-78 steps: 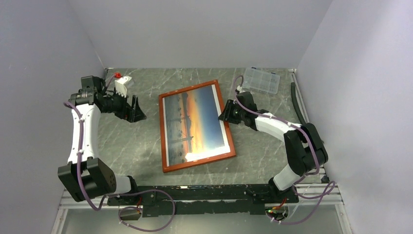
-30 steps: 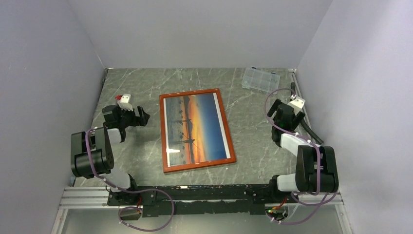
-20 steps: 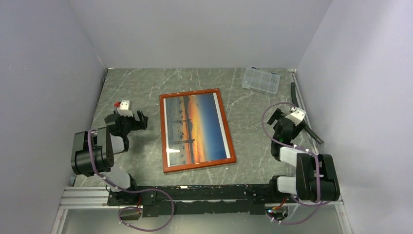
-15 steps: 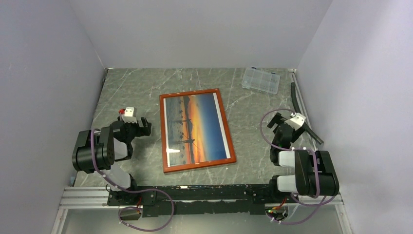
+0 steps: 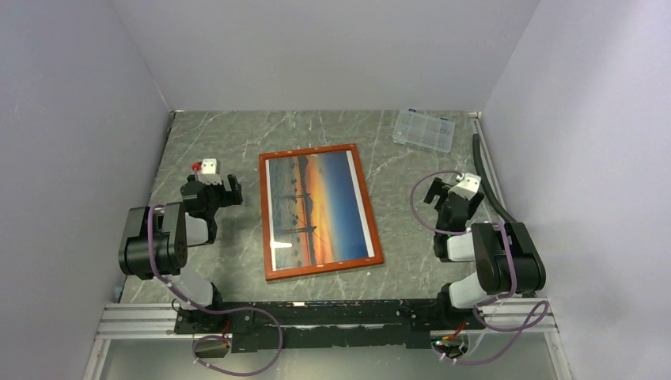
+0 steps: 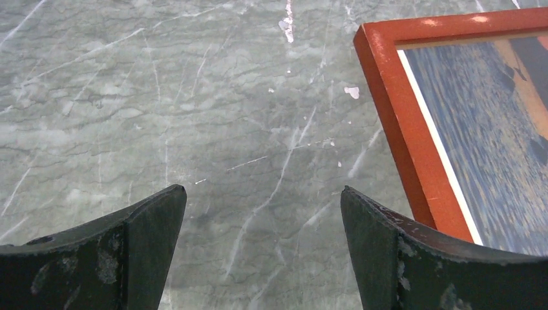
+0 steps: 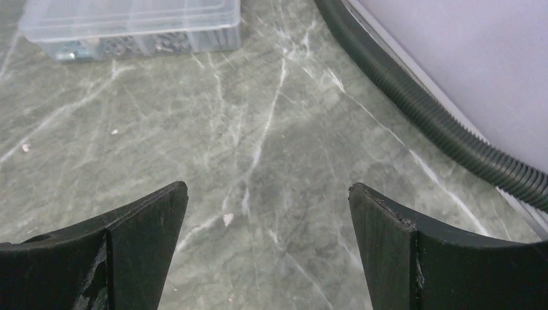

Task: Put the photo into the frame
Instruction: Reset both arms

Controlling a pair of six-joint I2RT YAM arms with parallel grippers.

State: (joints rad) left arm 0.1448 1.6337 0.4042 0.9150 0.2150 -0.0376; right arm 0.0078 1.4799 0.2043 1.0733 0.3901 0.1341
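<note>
The frame (image 5: 263, 214), with a thin reddish-orange border, lies flat in the middle of the marble table. Inside it is the photo (image 5: 318, 207), orange sunset side up. My left gripper (image 5: 225, 190) hovers low just left of the frame, open with nothing between its fingers. The left wrist view shows the frame's corner (image 6: 404, 129) and the photo (image 6: 497, 129) to the right of my open left gripper (image 6: 262, 194). My right gripper (image 5: 437, 195) is right of the frame, apart from it. In its own view the right gripper (image 7: 268, 187) is open over bare table.
A clear plastic compartment box (image 5: 425, 130) sits at the back right, also in the right wrist view as the box (image 7: 129, 22). A black corrugated hose (image 5: 484, 170) runs along the right wall; the hose (image 7: 420, 110) passes right of my right gripper. Grey walls enclose three sides.
Both arms have folded back toward their bases. The right gripper, earlier at the frame's right edge, has left it. The frame and photo have stayed still over the last second.
</note>
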